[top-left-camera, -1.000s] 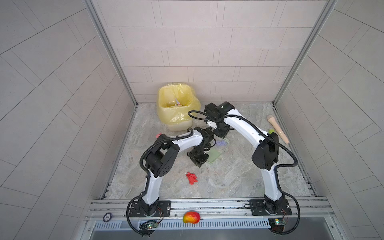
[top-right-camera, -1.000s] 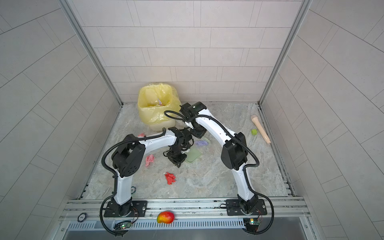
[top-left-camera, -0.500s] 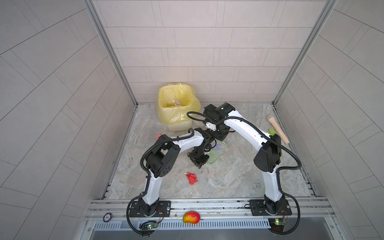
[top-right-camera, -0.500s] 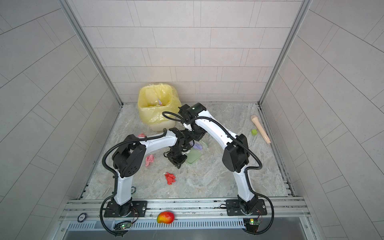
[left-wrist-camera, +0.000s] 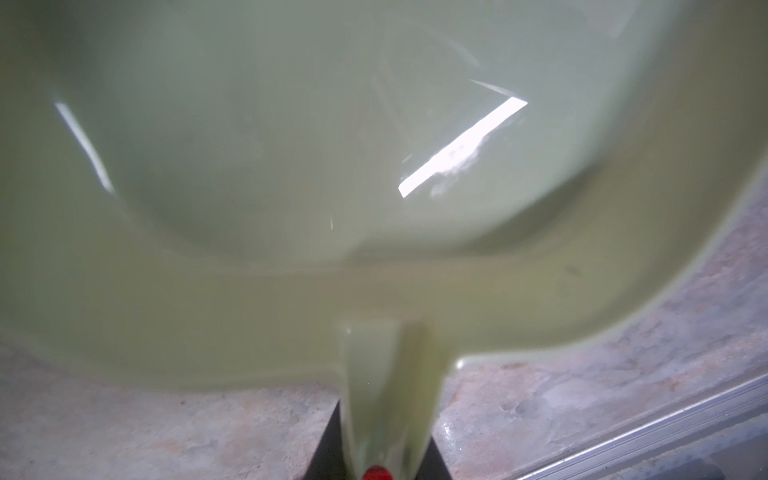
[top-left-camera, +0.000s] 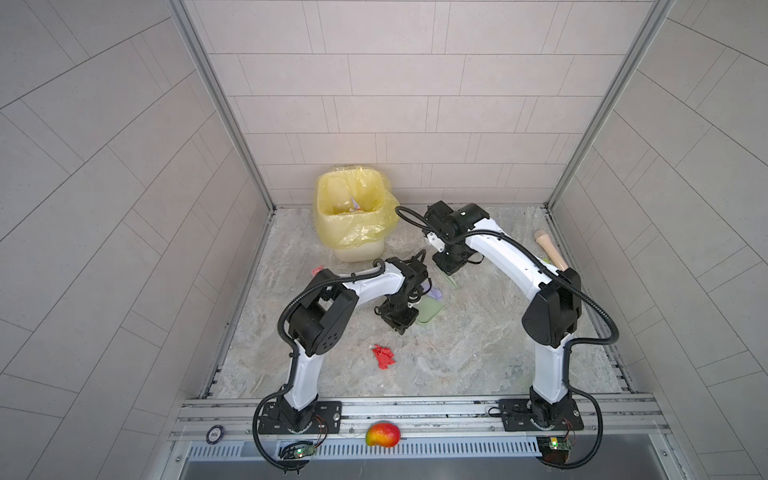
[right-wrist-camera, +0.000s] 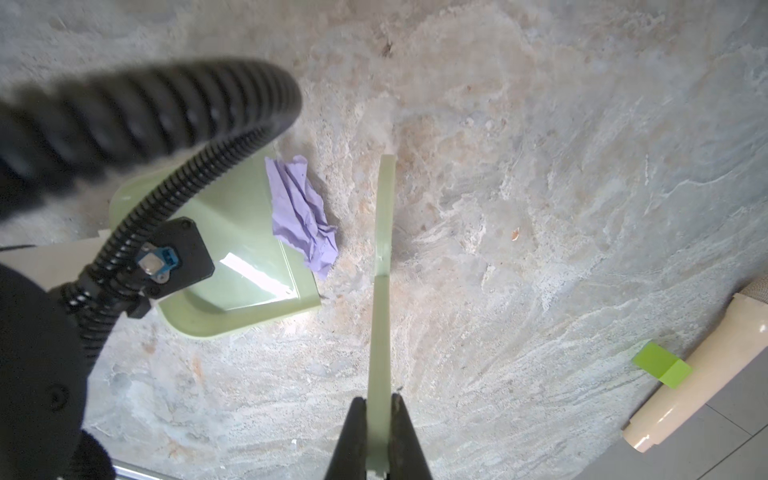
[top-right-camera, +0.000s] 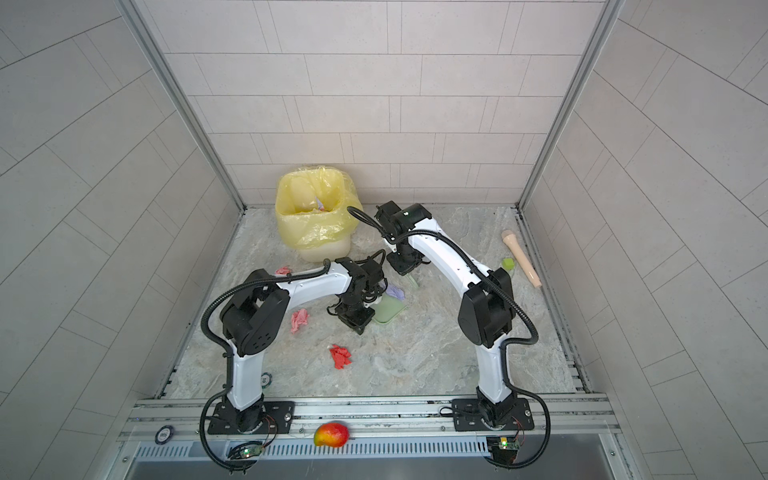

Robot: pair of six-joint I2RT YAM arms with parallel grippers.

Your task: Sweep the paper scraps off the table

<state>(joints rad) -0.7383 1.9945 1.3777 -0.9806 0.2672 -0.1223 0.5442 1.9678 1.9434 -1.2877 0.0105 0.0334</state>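
Note:
My left gripper (top-left-camera: pixel 400 319) (left-wrist-camera: pixel 388 457) is shut on the handle of a pale green dustpan (top-left-camera: pixel 430 311) (left-wrist-camera: pixel 291 166) that lies on the marble table (top-left-camera: pixel 457 357). My right gripper (top-left-camera: pixel 449 266) (right-wrist-camera: pixel 379 415) is shut on a thin green scraper (right-wrist-camera: pixel 382 266), held just beyond the pan's mouth. A purple paper scrap (right-wrist-camera: pixel 301 208) (top-right-camera: pixel 395 291) lies at the pan's front lip, between pan and scraper. A red scrap (top-left-camera: pixel 383 356) lies nearer the front. Pink scraps (top-right-camera: pixel 299 319) sit to the left, one of them (top-right-camera: pixel 283 271) further back.
A bin lined with a yellow bag (top-left-camera: pixel 353 220) stands at the back left. A beige wooden roller (top-right-camera: pixel 521 257) and a small green cube (top-right-camera: pixel 508 263) lie by the right rail. A mango (top-left-camera: pixel 382 434) rests on the front rail.
The right arm has shifted with the scraper, and the purple scrap has slid a little toward the dustpan's mouth. The left arm and dustpan have stayed put.

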